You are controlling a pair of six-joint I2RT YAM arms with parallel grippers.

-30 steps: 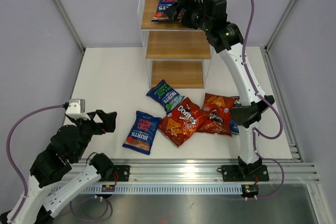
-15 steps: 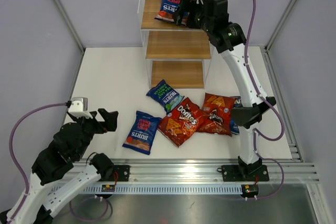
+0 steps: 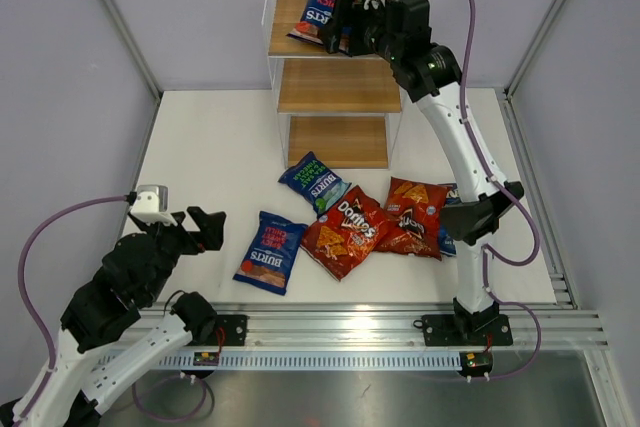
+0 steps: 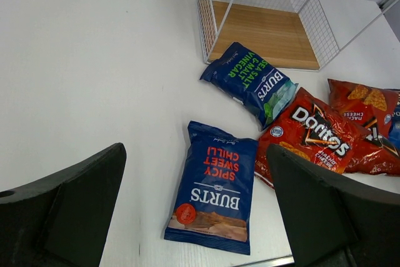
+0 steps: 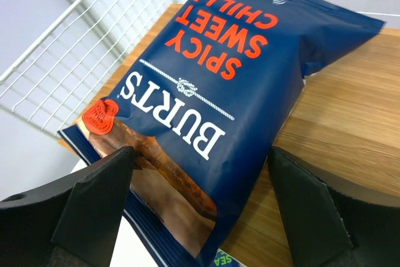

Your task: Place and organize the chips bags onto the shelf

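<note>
A dark blue Burts chips bag lies on the top board of the shelf, its lower end hanging over the board's edge. My right gripper is open, its fingers wide on either side of that bag's lower end. On the table lie another Burts bag, a Sea Salt & Vinegar bag and two Doritos bags. My left gripper hangs open and empty, left of the table Burts bag.
A further blue bag lies half hidden behind the right arm's elbow. The shelf's middle board and bottom board carry nothing. White mesh walls enclose the shelf's sides. The table's near edge meets a metal rail.
The right gripper has turned a little over the top board and the Burts bag now rests flatter there. The left arm has barely moved.
</note>
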